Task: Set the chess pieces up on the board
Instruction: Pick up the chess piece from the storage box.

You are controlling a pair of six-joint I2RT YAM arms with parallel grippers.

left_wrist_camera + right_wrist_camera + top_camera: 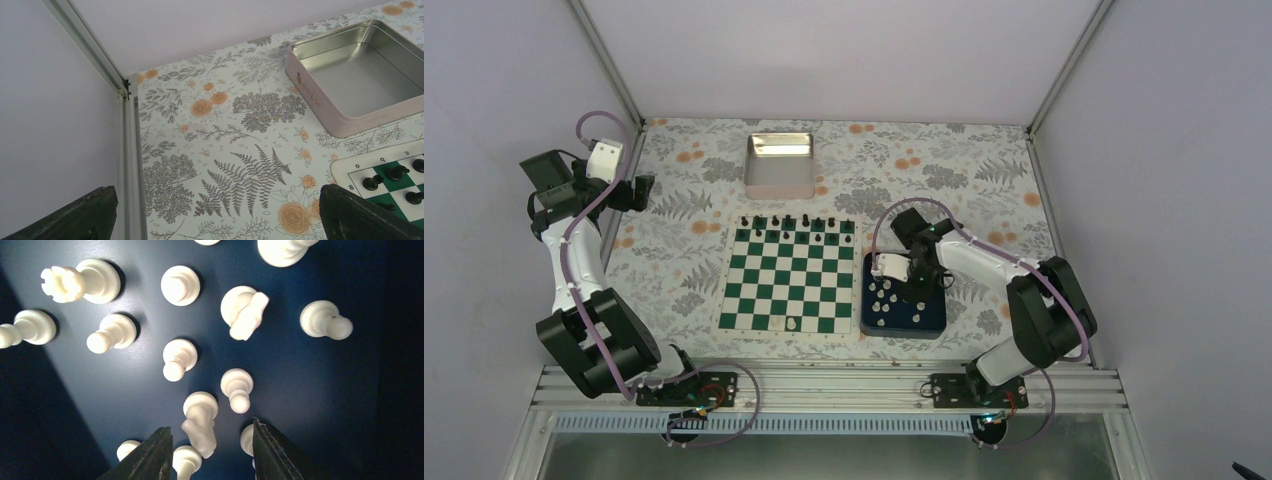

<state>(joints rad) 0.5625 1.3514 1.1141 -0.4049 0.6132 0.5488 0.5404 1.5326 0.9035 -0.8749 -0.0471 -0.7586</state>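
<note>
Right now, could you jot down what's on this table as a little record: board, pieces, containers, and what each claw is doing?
board: green-and-white chessboard, flat at the table's centre
black pieces: lined along the board's two far rows
white pieces: most in the blue tray right of the board
two white pieces: on the board's near row
tin: metal, beyond the board, nothing seen inside
left gripper: open, off to the left, holding nothing
right gripper: low over the tray, jaws apart either side of a white knight

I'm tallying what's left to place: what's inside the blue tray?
Loose white pieces, a dozen or so showing. The right jaws and arm cover part of the tray, so the full count is hidden.
</note>
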